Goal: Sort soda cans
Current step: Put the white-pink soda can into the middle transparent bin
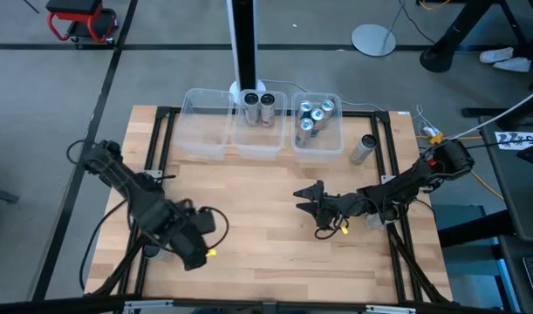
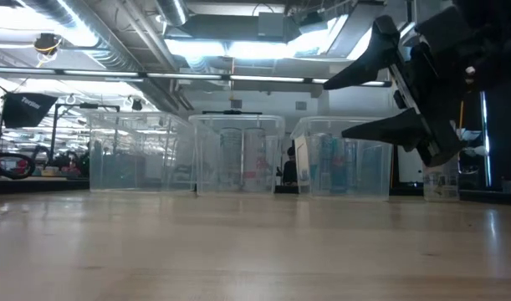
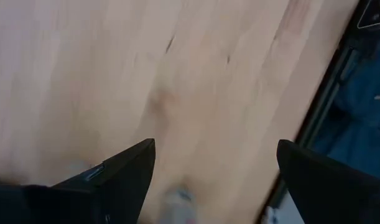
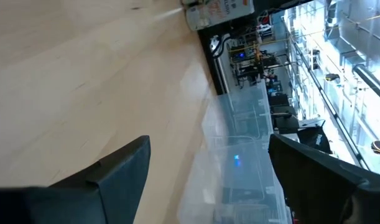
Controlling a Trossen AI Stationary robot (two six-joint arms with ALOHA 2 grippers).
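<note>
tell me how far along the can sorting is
Nearly done, it looks. The middle bin holds two dark-topped cans, the right bin holds the teal-topped cans, and the left bin looks empty. Nothing is in hand: the left gripper and right gripper are both open over bare wood. Left to do: one can stands outside the bins, by the right one.

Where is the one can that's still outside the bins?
In the high view the loose can lies on the table's far right, just right of the right bin holding the teal-topped cans.
</note>
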